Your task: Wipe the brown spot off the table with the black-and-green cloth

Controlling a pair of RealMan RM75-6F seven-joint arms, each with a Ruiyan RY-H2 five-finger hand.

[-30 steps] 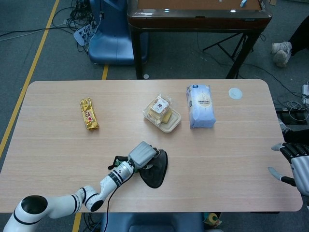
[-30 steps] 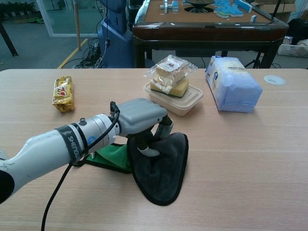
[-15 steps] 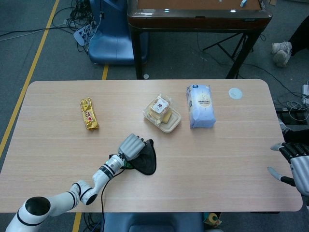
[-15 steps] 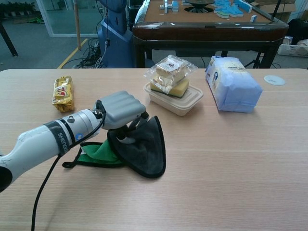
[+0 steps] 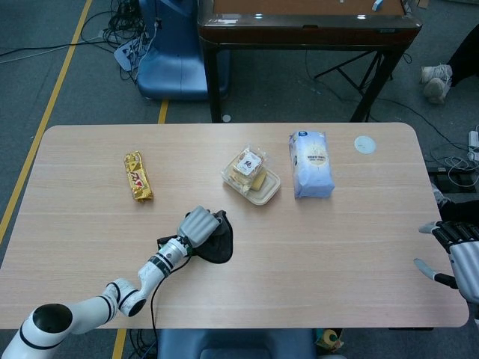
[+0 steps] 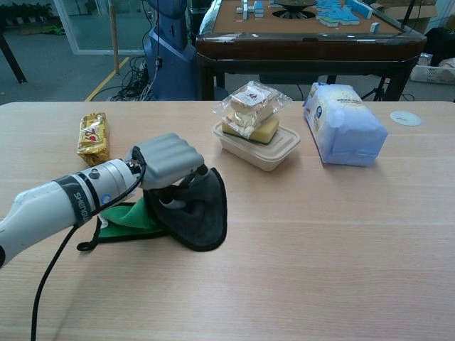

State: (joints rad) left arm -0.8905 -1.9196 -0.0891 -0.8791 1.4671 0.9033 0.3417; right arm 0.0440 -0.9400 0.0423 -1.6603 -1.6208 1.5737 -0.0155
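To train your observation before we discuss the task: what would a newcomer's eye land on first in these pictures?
First, the grey left hand pressing the dark cloth with green underside, near the front left of the pale wooden table. Next, the shiny gold snack bar far left, the wrapped sandwich on a beige tray centre, and the pale blue packet to its right.

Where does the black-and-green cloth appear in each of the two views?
Head view: cloth lies left of centre, under the left hand, below the food tray.
Chest view: cloth lies centre-left, under the same hand, in front of the tray.
Shared landmark: the food tray.
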